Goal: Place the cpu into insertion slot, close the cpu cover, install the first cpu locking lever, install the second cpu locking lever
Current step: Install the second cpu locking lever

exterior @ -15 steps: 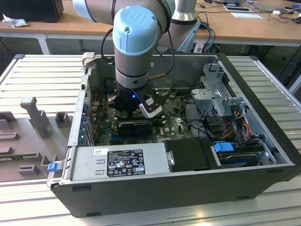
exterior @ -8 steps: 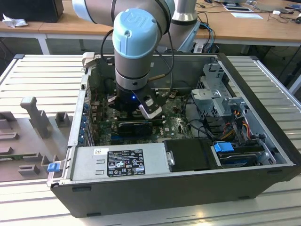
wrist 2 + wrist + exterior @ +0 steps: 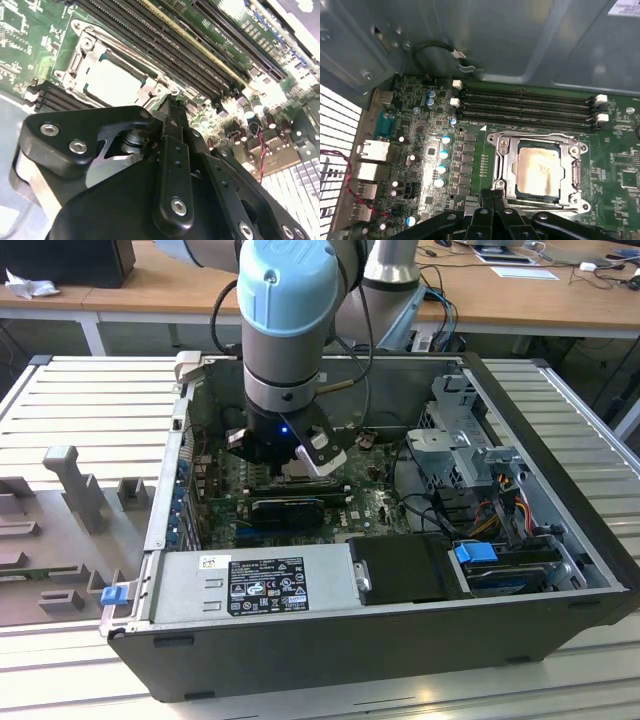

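Observation:
The cpu (image 3: pixel 537 171) lies flat in the insertion slot (image 3: pixel 540 197), its dull silver top showing through the window of the cpu cover (image 3: pixel 504 162), which is folded down over it. In the second wrist view the cpu (image 3: pixel 111 82) gleams inside the silvery cpu cover (image 3: pixel 80 60). My gripper (image 3: pixel 492 194) is shut with nothing between its fingers, and its tips sit at the socket's edge, just off a corner of the cover. The tips of the gripper (image 3: pixel 172 107) reach that same edge. In the exterior view the gripper (image 3: pixel 290 462) hangs low inside the computer case, hiding the socket.
Long black memory slots (image 3: pixel 525 107) run right beside the socket. A black card (image 3: pixel 290 508), a grey power supply (image 3: pixel 255 580) and a drive cage (image 3: pixel 460 440) crowd the case. The case wall (image 3: pixel 495 35) rises close behind the board. A red and black wire (image 3: pixel 340 160) loops by the rear ports.

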Tool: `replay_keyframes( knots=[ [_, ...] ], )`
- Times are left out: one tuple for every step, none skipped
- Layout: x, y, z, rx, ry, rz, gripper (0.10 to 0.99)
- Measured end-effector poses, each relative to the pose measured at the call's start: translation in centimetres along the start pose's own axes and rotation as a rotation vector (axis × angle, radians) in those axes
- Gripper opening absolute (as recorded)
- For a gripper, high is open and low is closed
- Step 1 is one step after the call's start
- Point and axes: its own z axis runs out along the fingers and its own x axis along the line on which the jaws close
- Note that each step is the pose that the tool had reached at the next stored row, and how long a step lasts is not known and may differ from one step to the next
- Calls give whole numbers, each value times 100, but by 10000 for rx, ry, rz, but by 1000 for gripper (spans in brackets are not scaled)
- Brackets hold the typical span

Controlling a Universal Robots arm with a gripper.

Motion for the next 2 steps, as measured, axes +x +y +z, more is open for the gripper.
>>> replay_keyframes(
  knots=[
    [0,6,-21,0,0,0,106],
    [0,8,-27,-3,-1,-1,106]
  ],
)
